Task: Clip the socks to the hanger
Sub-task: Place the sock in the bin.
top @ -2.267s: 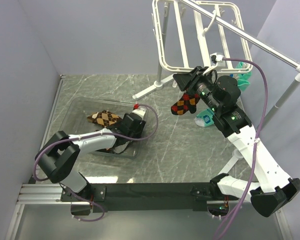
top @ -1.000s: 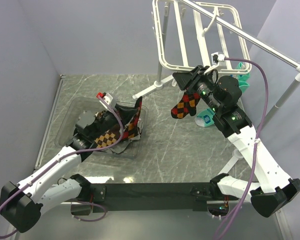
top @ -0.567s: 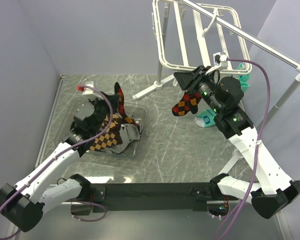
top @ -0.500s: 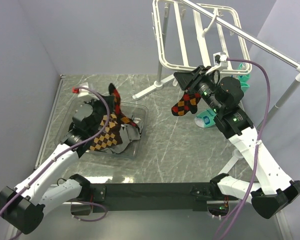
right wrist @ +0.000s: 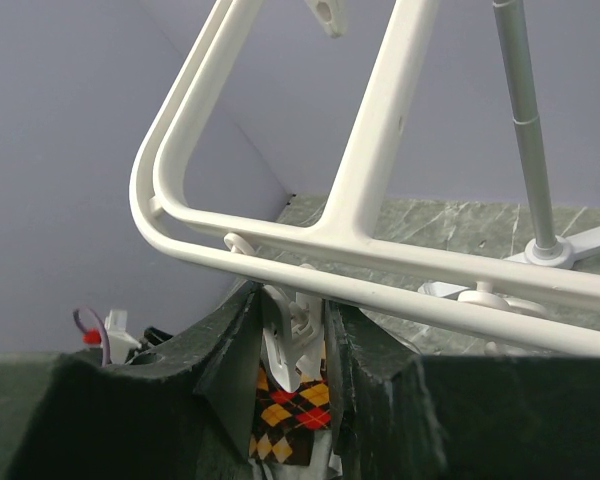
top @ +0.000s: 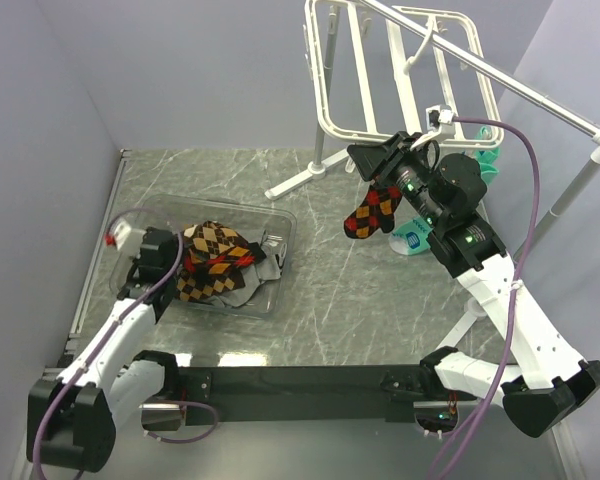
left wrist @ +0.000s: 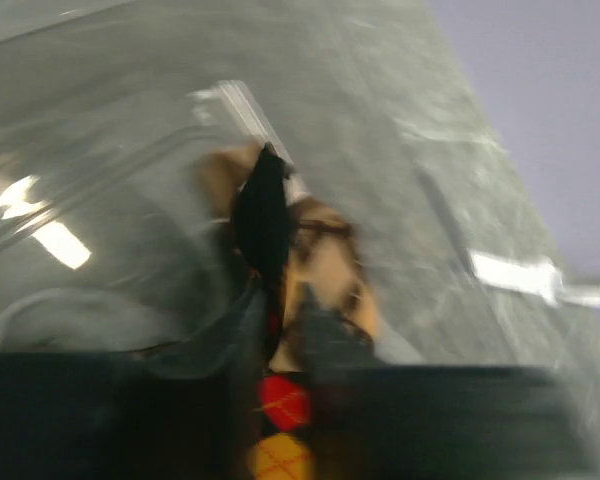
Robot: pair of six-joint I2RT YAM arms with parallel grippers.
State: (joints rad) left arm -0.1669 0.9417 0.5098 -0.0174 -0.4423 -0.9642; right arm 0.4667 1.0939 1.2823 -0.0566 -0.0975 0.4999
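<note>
The white hanger (top: 364, 70) hangs from a pole at the back right. My right gripper (top: 385, 163) is closed around one of its rim clips (right wrist: 285, 340), one finger on each side. An argyle sock (top: 372, 212) dangles below that clip and shows under it in the right wrist view (right wrist: 295, 415). My left gripper (top: 177, 262) is low at the left of the clear bin (top: 276, 222). It is letting go of an argyle sock (top: 215, 262) that lies in the bin. The left wrist view is blurred, with sock fabric (left wrist: 280, 395) between the fingers.
The silver pole (top: 510, 85) of the stand slants across the back right, and its white legs (top: 300, 180) spread over the table. A mint-green sock (top: 410, 240) lies by the right arm. Another mint-green one (top: 488, 160) hangs behind the arm.
My left arm lifted an argyle sock above the bin, then swung back left and lowered it into the bin. The right gripper stayed at the clip.
</note>
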